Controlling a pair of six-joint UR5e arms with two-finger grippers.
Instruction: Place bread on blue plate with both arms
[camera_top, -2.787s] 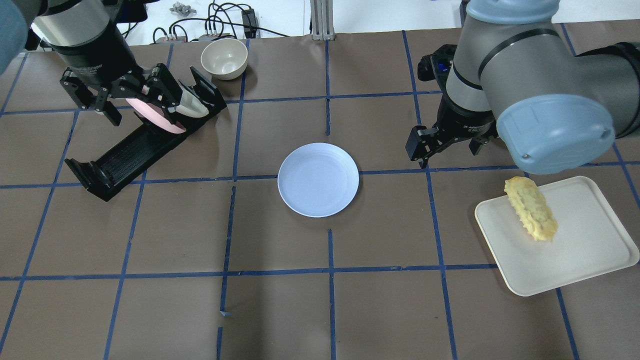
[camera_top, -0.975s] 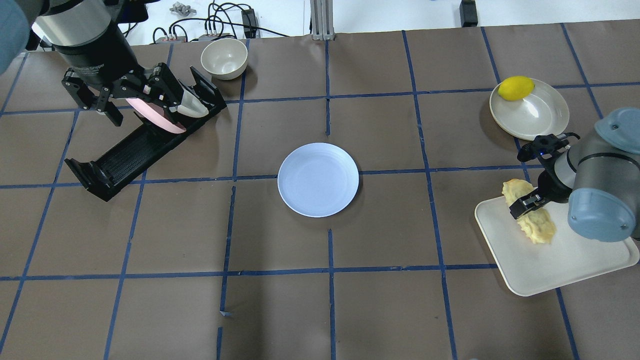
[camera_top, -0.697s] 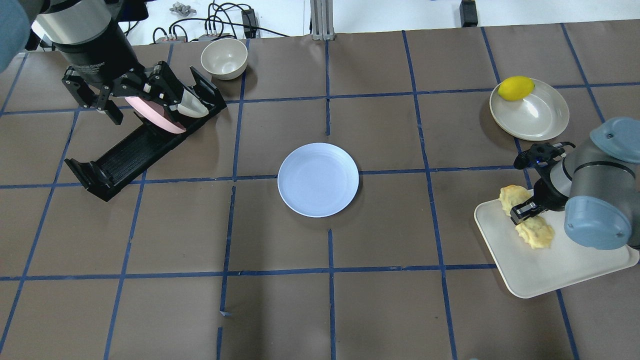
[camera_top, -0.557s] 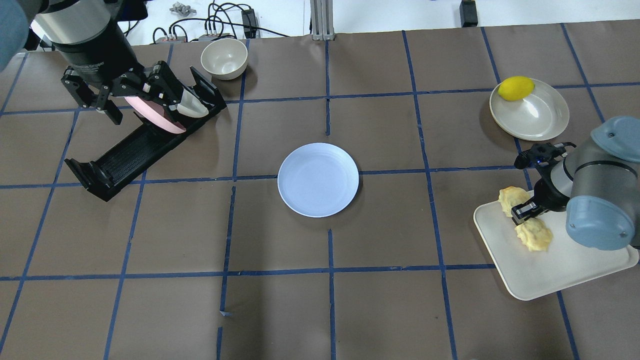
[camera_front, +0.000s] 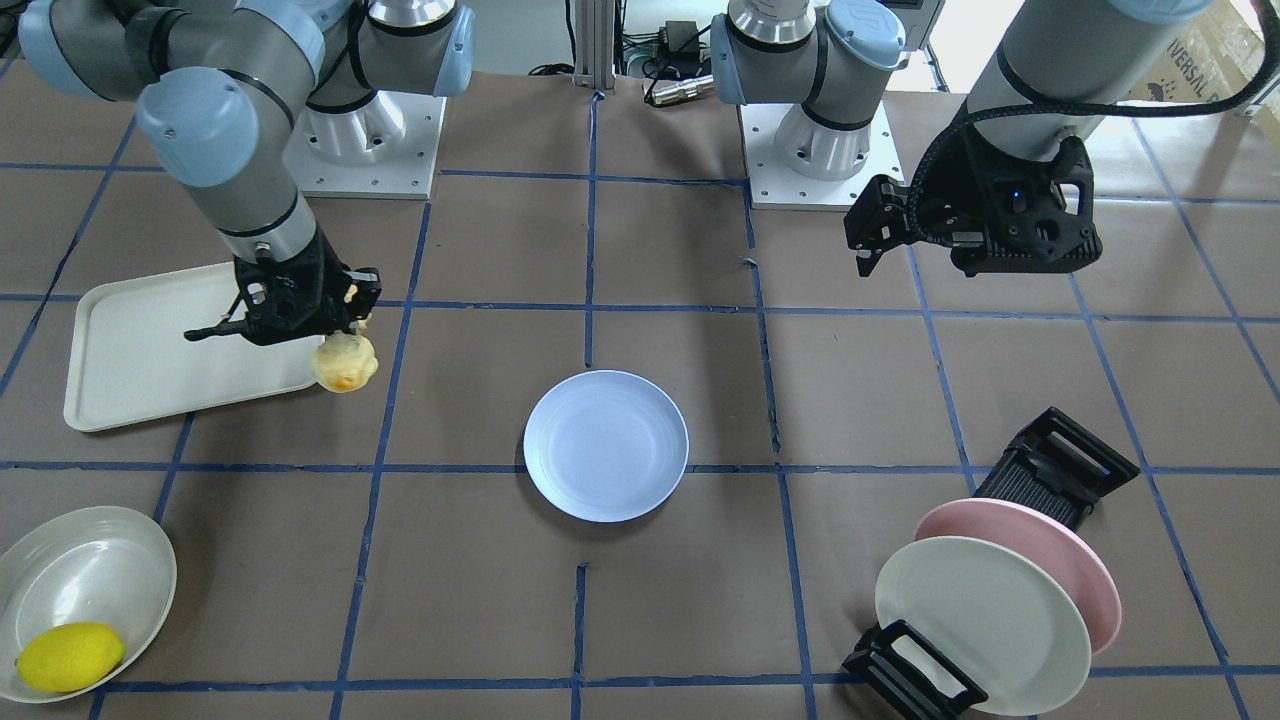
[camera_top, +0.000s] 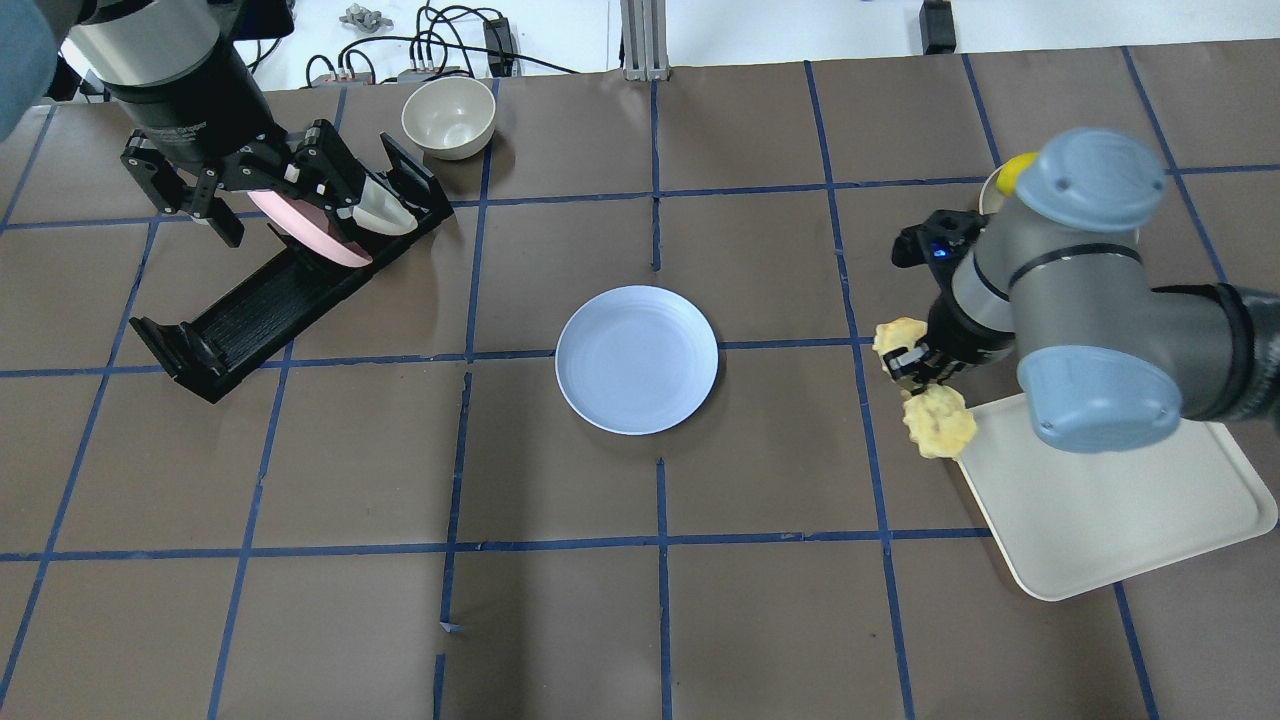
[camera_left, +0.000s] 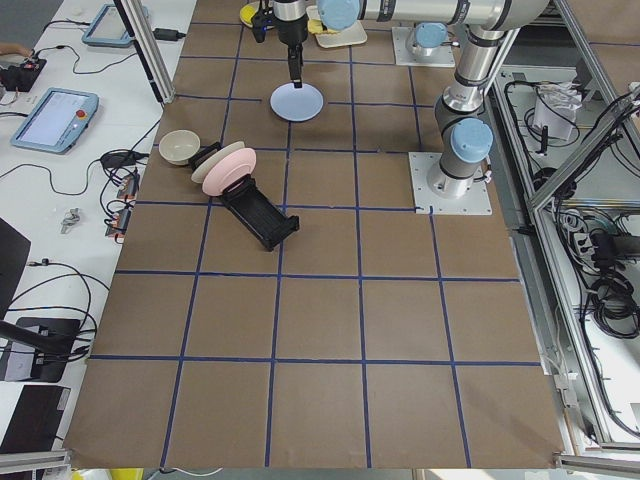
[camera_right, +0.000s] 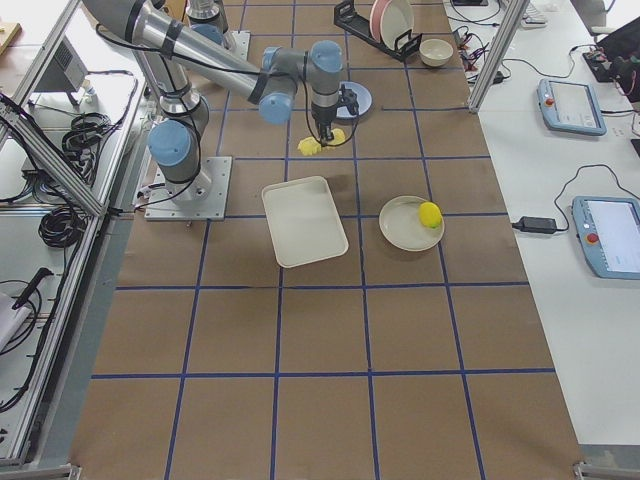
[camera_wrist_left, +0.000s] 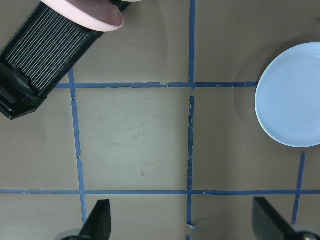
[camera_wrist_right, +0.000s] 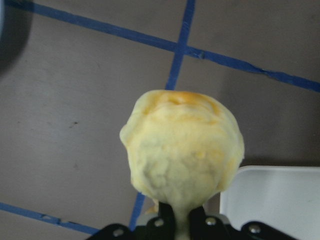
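Observation:
My right gripper (camera_top: 912, 375) is shut on the middle of the bread (camera_top: 940, 425), a golden-yellow bumpy loaf. It holds the bread above the table just off the cream tray's corner, to the right of the blue plate (camera_top: 636, 359). The bread fills the right wrist view (camera_wrist_right: 182, 150) and shows in the front view (camera_front: 343, 365) under the gripper (camera_front: 320, 320). The blue plate (camera_front: 606, 445) lies empty at the table's centre. My left gripper (camera_top: 262, 200) hovers open over bare table beside the dish rack at the far left; its fingers (camera_wrist_left: 102, 220) stand wide apart, with the plate (camera_wrist_left: 292, 95) at the right edge.
An empty cream tray (camera_top: 1130, 510) lies at the right. A cream plate (camera_front: 90, 560) with a lemon (camera_front: 70, 655) sits beyond it. A black dish rack (camera_top: 250, 310) holds a pink plate (camera_front: 1060, 545) and a cream plate (camera_front: 980, 620). A cream bowl (camera_top: 448, 115) stands at the back.
My right gripper came down onto the bread on the tray, shut on it, lifted it and carried it left off the tray toward the blue plate. The left arm has stayed put.

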